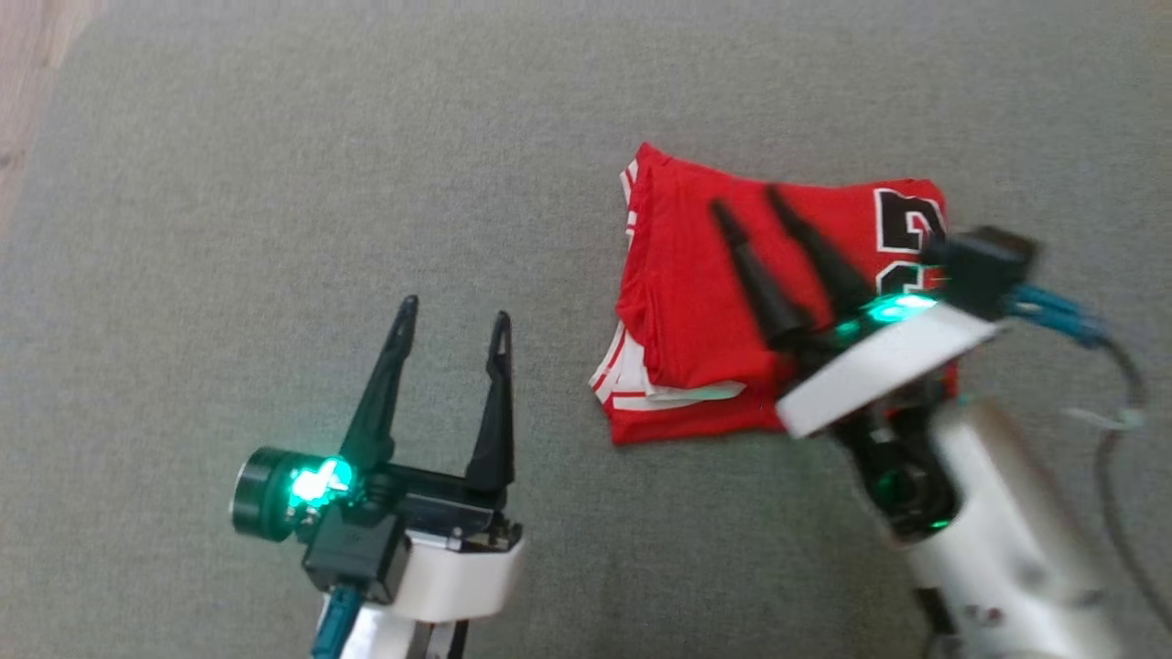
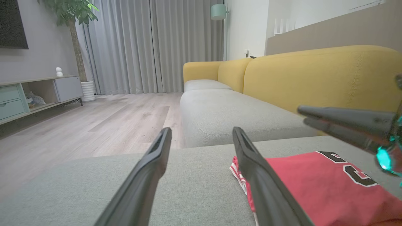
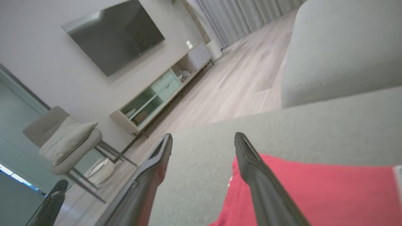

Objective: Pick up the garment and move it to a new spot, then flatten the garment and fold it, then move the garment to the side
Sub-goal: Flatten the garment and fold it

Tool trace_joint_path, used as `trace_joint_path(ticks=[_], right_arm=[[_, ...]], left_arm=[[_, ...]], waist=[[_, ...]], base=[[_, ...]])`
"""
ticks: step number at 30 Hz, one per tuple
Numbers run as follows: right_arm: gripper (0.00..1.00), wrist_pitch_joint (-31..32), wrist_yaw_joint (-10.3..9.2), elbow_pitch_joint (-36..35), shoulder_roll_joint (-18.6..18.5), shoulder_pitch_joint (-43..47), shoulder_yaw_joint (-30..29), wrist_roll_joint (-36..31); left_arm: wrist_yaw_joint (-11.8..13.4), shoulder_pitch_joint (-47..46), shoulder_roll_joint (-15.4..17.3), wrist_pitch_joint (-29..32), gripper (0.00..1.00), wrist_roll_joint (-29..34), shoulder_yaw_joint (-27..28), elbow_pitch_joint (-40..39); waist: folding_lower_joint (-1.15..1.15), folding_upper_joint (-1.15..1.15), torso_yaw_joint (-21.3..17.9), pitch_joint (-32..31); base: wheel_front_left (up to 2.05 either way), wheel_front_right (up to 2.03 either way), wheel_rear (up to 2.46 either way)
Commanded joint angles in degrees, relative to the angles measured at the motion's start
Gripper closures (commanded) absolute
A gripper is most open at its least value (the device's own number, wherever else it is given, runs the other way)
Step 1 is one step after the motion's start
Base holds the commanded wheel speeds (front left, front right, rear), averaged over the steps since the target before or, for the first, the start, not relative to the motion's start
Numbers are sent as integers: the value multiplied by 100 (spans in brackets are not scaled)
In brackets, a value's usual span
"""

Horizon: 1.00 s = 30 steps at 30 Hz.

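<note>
cushion: grey fabric, under everything here.
left gripper: low on the left, over bare cushion; fingers spread wide, nothing between them.
jersey: red, folded into a compact stack, lying on the cushion right of centre; white-striped trim at its left edge, black number at its right.
right gripper: over the jersey, blurred; fingers parted, gripping nothing.

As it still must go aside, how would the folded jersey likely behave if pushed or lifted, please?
The jersey is thin folded cloth, so probably floppy and light. Loose layers show at its near edge; a one-sided lift could unfold it. On the woven cushion it may bunch rather than slide.
</note>
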Motion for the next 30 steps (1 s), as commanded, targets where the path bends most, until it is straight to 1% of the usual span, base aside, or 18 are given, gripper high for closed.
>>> trace_joint_path(ticks=[1,4,6,9,11,13,15,18,23,25,30], right_arm=[[0,-228,-4,-260,-150,18,-43,13],[0,-781,-4,-283,-636,278,-205,-60],[0,-1169,-4,-171,-911,529,-270,-154],[0,-1704,-4,115,-1145,946,-300,-188],[0,-1933,-4,318,-1183,1195,-295,-189],[0,-2047,-4,513,-1261,1392,-238,-449],[0,-2083,-4,669,-1198,1581,-292,-666],[0,-2089,-4,614,-939,1880,-646,-1039],[0,-2091,-4,482,-627,2259,-905,-1573],[0,-2091,-4,440,-532,2332,-960,-1679],[0,-2092,-4,398,-431,2414,-1040,-1842]], left_arm=[[38,21,-36,-28,0,7,264,-164],[17,158,-46,-28,0,-95,394,-111],[-4,266,-51,-28,0,-164,486,-64],[-59,447,-58,-28,0,-243,626,40],[-86,587,-61,-28,0,-265,728,113],[-112,734,-65,-28,0,-286,829,170],[-160,892,-68,-28,0,-270,899,224],[-234,1154,-71,-28,0,-232,1012,305],[-347,1428,-77,-28,0,-204,1208,418],[-396,1460,-79,-28,0,-178,1261,460],[-458,1471,-84,-28,0,-148,1337,502]], waist=[[0,0,-81,-139],[0,0,-169,-388],[0,0,-219,-578],[0,0,-281,-845],[0,0,-321,-1005],[0,0,-345,-1143],[0,0,-355,-1299],[0,0,-365,-1523],[0,0,-373,-1674],[0,0,-380,-1703],[0,0,-391,-1746]], base=[[0,0,0],[0,0,0],[0,0,0],[0,0,0],[0,0,0],[0,0,0],[0,0,0],[0,0,0],[0,0,0],[0,0,0],[0,0,0]])
